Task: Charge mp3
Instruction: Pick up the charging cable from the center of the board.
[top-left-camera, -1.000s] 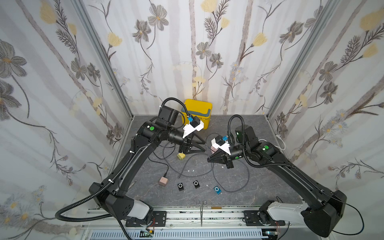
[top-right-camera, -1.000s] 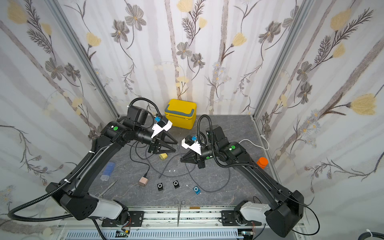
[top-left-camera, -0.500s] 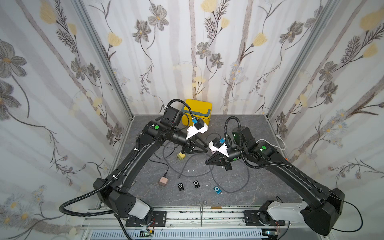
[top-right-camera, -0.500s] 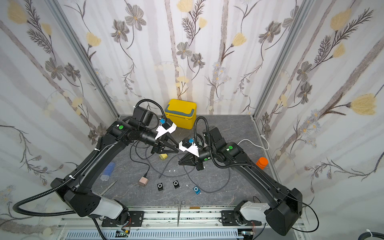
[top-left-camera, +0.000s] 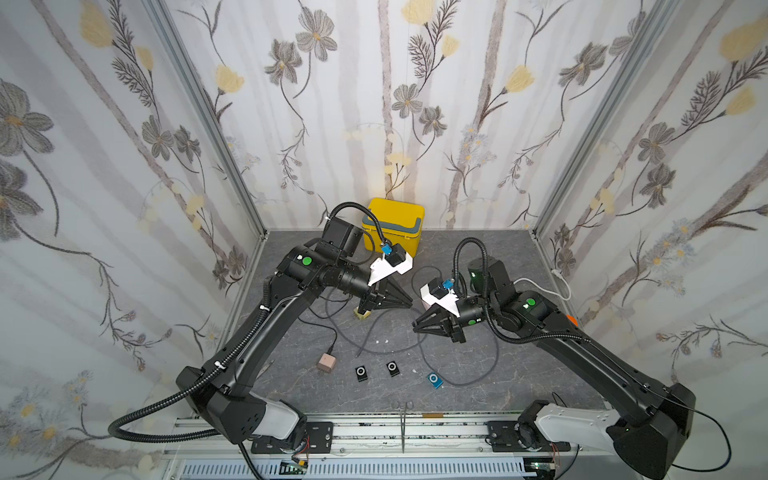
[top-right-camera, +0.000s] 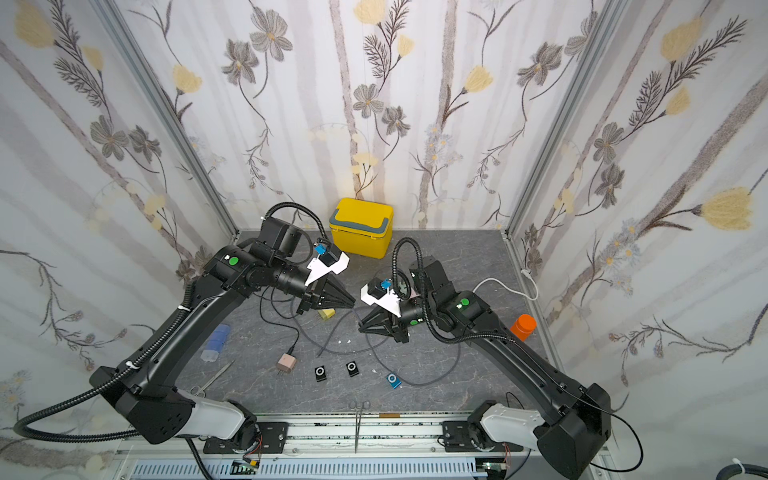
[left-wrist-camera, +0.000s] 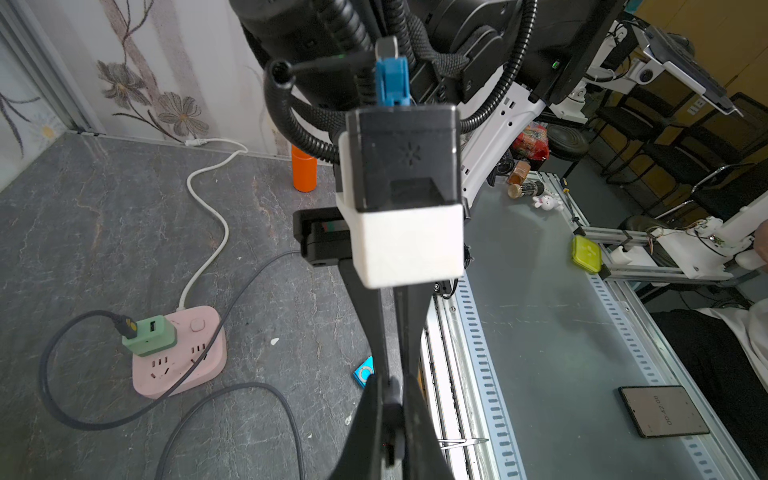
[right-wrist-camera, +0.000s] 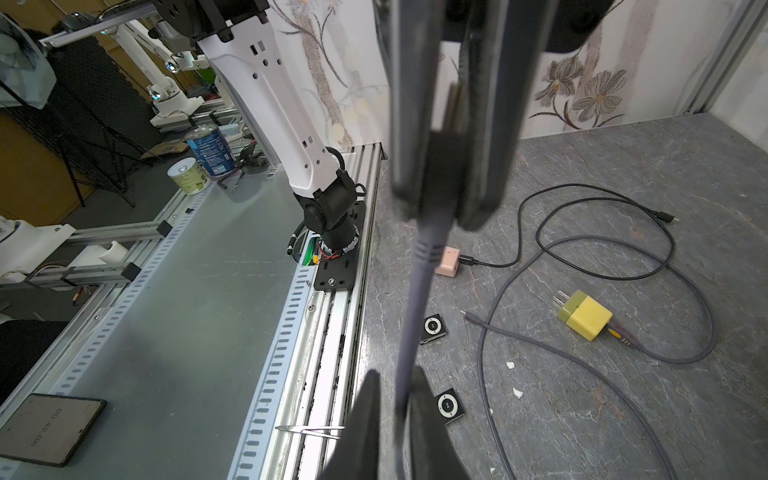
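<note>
Two grippers, one grey cable: left gripper clamped on its black plug, right gripper with cable between its jaws, hold unclear, so any tug could twist that plug free.

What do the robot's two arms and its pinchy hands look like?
The left arm and right arm are glossy black, with round green dots, white bases and ribbed black hoses. The left gripper and right gripper each have two pointed black fingers under a white camera bracket with a blue plug.
</note>
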